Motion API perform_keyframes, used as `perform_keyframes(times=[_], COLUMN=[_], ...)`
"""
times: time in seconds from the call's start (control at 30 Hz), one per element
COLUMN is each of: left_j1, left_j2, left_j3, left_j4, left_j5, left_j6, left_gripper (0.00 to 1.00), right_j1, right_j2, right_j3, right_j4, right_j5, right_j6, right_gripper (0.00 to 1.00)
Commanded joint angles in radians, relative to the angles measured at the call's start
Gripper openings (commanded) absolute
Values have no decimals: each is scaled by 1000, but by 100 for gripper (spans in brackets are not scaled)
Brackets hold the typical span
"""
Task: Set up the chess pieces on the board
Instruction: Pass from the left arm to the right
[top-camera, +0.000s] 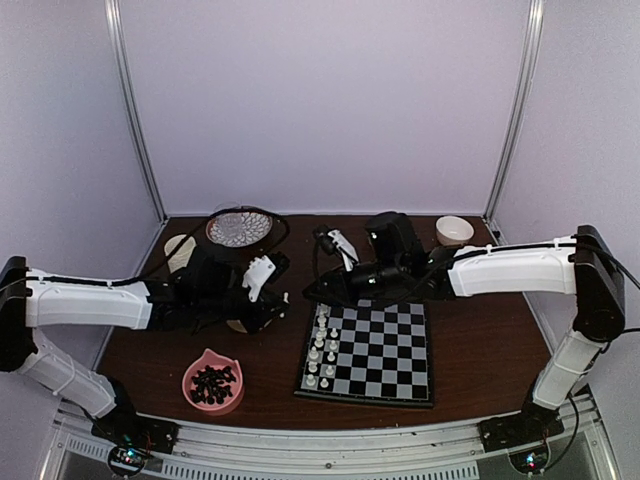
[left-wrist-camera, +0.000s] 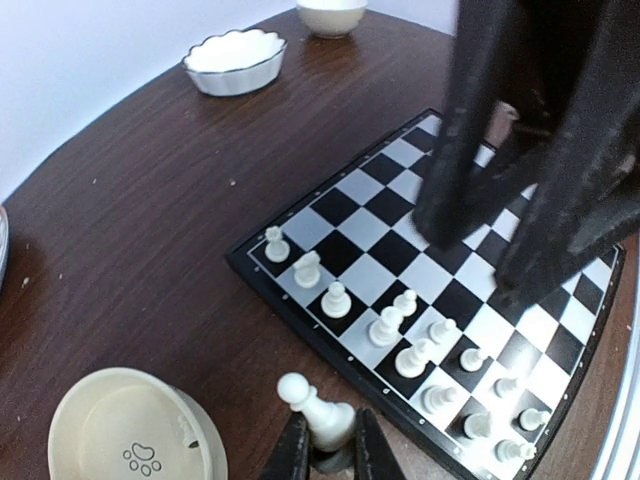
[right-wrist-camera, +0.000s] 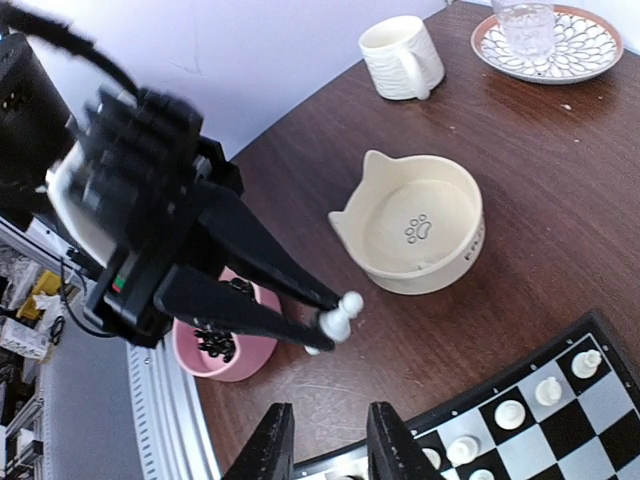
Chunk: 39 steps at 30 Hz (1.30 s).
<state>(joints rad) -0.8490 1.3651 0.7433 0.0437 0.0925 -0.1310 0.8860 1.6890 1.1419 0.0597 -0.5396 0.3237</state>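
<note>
Because you've got both so close at the board, a clash is the risk: right gripper, jaws parted & empty, hangs by its far edge, near the left gripper, clenched on one white chessman just off the board; a knock could topple chessmen stood along its left side, or jolt the held pc loose; pale enclosure walls; dark wood-grain table

The dark brown wooden surface carries a black-and-pale-grey chessboard lying flat near its front edge, right of centre. Left of the board sits a pink bowl, and beyond it a cream cat-eared bowl with a paw print. Toward the back stand a white ribbed mug and a patterned plate on the left, and a scalloped white dish on the right.
</note>
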Motion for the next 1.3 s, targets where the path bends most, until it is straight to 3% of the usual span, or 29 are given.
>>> perform_keyframes(times=[0.0,0.33,0.87,1.13,1.27], left_j1=[-70,-94,-111,-115,-115], left_j2=[-11,-5,-21,-18,-14], left_j3=[-29,-20,-26,-21,-15], left_j4=[92,84,99,94,89], left_j5=[-75,-116,-8,-6,-12], left_j6=[178,214,213,214,212], left_gripper=[12,13,15,15,15], right_j1=[4,4,-2,-2,-2], right_j2=[39,89,132,159,163], right_j3=[18,46,42,55,55], right_j4=[81,49,117,124,132], right_j5=[-159,-151,-163,-186,-198], right_j6=[65,65,142,160,166], right_gripper=[29,29,30,25,14])
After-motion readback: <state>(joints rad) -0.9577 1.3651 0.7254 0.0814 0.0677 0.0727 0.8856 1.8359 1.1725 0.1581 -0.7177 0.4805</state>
